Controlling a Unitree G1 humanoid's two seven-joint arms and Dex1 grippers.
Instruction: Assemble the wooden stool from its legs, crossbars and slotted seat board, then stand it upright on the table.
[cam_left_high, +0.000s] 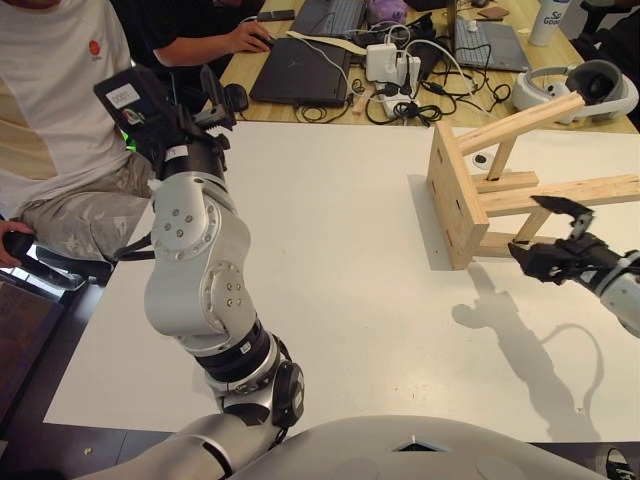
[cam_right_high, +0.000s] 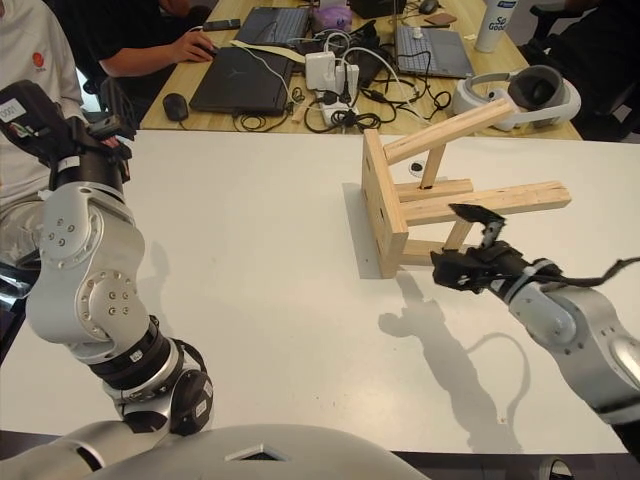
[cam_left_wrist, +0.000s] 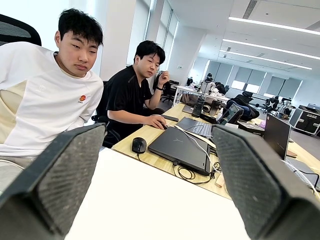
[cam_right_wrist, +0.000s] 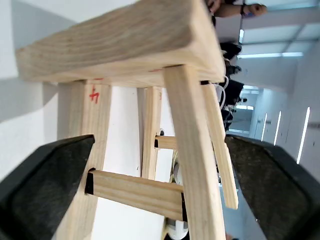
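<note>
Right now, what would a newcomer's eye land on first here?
The assembled stool stands out first: it lies on its side on the right part of the white table, with the seat board on edge and the legs pointing to the robot's right. The right gripper is open short of the stool's near leg, not closed on it. The left gripper is raised over the table's far left corner, open and holding nothing.

A small red handwritten mark (cam_right_wrist: 93, 93), shaped like a "4" or an "h", sits on a stool leg (cam_right_wrist: 92, 130) just under the seat board (cam_right_wrist: 120, 40), beyond the spread fingers of the right pincer (cam_right_wrist: 157, 187). A white label (cam_left_high: 122, 96) on the black housing behind the left pincer (cam_left_wrist: 160, 185) carries print too small to read. A white bottle (cam_left_high: 548, 20) far beyond the right pincer bears dark lettering cut off by the edge.
</note>
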